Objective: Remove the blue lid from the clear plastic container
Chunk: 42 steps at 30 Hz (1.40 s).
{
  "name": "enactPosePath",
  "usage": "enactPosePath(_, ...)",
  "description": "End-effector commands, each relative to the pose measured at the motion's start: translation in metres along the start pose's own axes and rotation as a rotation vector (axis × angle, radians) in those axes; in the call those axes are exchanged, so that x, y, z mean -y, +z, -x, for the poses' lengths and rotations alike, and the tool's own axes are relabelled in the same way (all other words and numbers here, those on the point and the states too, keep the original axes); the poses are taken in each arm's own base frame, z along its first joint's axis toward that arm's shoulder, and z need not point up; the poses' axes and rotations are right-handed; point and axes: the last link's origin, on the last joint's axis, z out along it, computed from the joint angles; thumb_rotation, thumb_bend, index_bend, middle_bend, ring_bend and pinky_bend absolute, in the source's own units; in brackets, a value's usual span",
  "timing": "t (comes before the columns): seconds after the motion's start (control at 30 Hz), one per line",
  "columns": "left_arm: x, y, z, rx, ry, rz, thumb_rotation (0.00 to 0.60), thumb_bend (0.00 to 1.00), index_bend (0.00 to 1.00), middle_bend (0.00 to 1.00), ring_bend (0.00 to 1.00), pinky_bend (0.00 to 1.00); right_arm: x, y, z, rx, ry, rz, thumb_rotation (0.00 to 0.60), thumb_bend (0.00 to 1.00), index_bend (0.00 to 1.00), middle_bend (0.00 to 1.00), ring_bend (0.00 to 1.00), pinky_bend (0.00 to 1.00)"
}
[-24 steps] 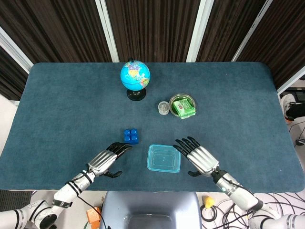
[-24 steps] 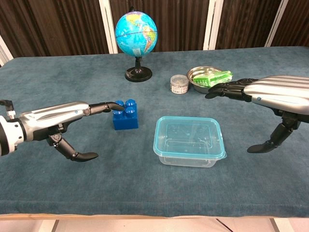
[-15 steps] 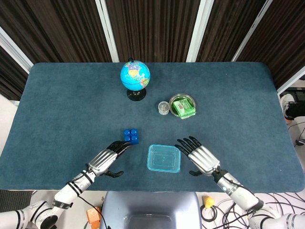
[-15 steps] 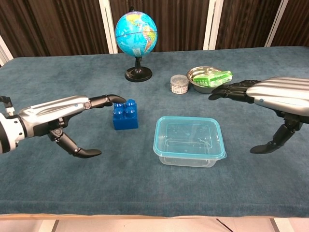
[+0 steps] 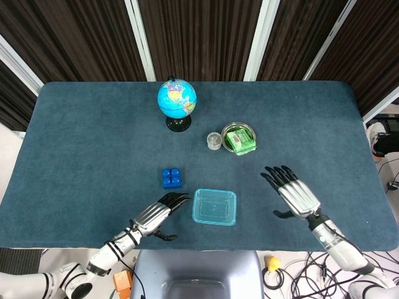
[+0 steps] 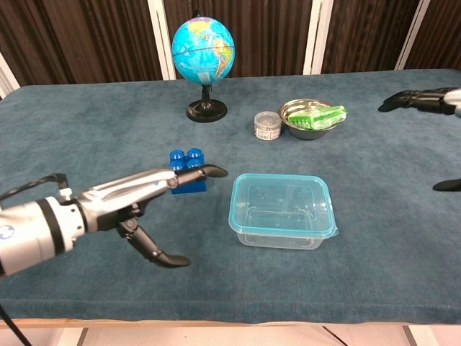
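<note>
**Mia:** How many things are on the table?

**Ben:** One clear plastic container (image 5: 214, 207) with a light blue lid (image 6: 282, 204) on top. It sits near the front edge, in the middle. One small globe on a black stand (image 5: 177, 99) is at the back. One dark blue toy block with round bumps (image 5: 171, 178) is just left of the container, a bit further back. One shiny metal bowl (image 5: 239, 132) has a green packet (image 5: 240, 141) in it. One small round jar with a see-through top (image 5: 214, 141) stands right beside the bowl.

**Mia:** And the hands?

**Ben:** Two. The left hand (image 5: 159, 213) is just left of the container. Its fingers are stretched out flat and apart, and the tips point at the container's left side. It holds nothing. The tips do not touch the box. The right hand (image 5: 293, 192) is well off to the right, fingers spread, holding nothing too. In the chest view only its dark fingertips (image 6: 410, 99) show at the edge.

**Mia:** What is the table like?

**Ben:** It has a dark blue-green cloth (image 5: 93, 143) all over it. Behind it are dark brown curtains (image 5: 199, 31) with white posts (image 5: 141, 38) between them. Cables (image 5: 299, 274) lie on the floor in front.
</note>
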Motion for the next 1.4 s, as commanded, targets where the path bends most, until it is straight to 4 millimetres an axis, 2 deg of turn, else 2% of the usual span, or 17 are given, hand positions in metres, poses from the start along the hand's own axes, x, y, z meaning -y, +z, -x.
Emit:
enactPosePath(0.03, -0.005, 0.015, 0.006, -0.018, 0.008, 0.018, 0.600, 0.16, 0.00, 0.00, 0.00, 0.00, -0.007, 0.000, -0.002, 0.015, 0.001, 0.013, 0.600, 0.10, 0.00, 0.00, 0.00, 0.00)
enactPosePath(0.23, -0.002, 0.037, 0.011, -0.090, 0.026, 0.018, 0.600, 0.16, 0.00, 0.00, 0.00, 0.00, -0.007, 0.001, 0.004, 0.059, 0.017, 0.008, 0.600, 0.10, 0.00, 0.00, 0.00, 0.00)
enactPosePath(0.5, -0.001, 0.049, 0.018, -0.099, 0.045, 0.034, 0.600, 0.16, 0.00, 0.00, 0.00, 0.00, -0.012, 0.000, 0.002, 0.069, 0.013, 0.030, 0.600, 0.10, 0.00, 0.00, 0.00, 0.00)
enactPosePath(0.73, -0.011, 0.060, 0.026, -0.094, 0.034, 0.067, 0.600, 0.16, 0.00, 0.00, 0.00, 0.02, -0.016, 0.001, 0.004, 0.086, 0.007, 0.056, 0.600, 0.10, 0.00, 0.00, 0.00, 0.00)
enactPosePath(0.8, -0.016, 0.069, 0.030, -0.094, 0.015, 0.072, 0.600, 0.15, 0.00, 0.00, 0.00, 0.03, -0.019, 0.003, 0.004, 0.094, 0.014, 0.068, 0.600, 0.10, 0.00, 0.00, 0.00, 0.00)
enactPosePath(0.97, -0.012, 0.083, 0.034, -0.105, 0.017, 0.044, 0.600, 0.15, 0.00, 0.00, 0.00, 0.04, -0.020, 0.003, 0.005, 0.106, 0.015, 0.071, 0.600, 0.10, 0.00, 0.00, 0.00, 0.00)
enactPosePath(1.13, -0.009, 0.088, 0.038, -0.092, 0.011, 0.035, 0.600, 0.16, 0.01, 0.00, 0.00, 0.08, -0.020, 0.005, 0.005, 0.111, 0.016, 0.071, 0.600, 0.10, 0.00, 0.00, 0.00, 0.00)
enactPosePath(1.23, -0.009, 0.088, 0.040, -0.087, -0.005, 0.041, 0.600, 0.18, 0.16, 0.06, 0.00, 0.15, -0.014, 0.008, 0.006, 0.103, 0.003, 0.046, 0.600, 0.10, 0.00, 0.00, 0.00, 0.00)
enactPosePath(1.3, -0.011, 0.087, 0.042, -0.086, -0.004, 0.053, 0.600, 0.19, 0.32, 0.21, 0.05, 0.20, -0.007, 0.010, 0.008, 0.089, -0.010, 0.015, 0.600, 0.10, 0.00, 0.00, 0.00, 0.00)
enactPosePath(1.4, -0.014, 0.086, 0.045, -0.098, -0.008, 0.070, 0.600, 0.20, 0.44, 0.34, 0.14, 0.24, 0.006, 0.016, 0.011, 0.055, -0.023, -0.036, 0.600, 0.10, 0.00, 0.00, 0.00, 0.00)
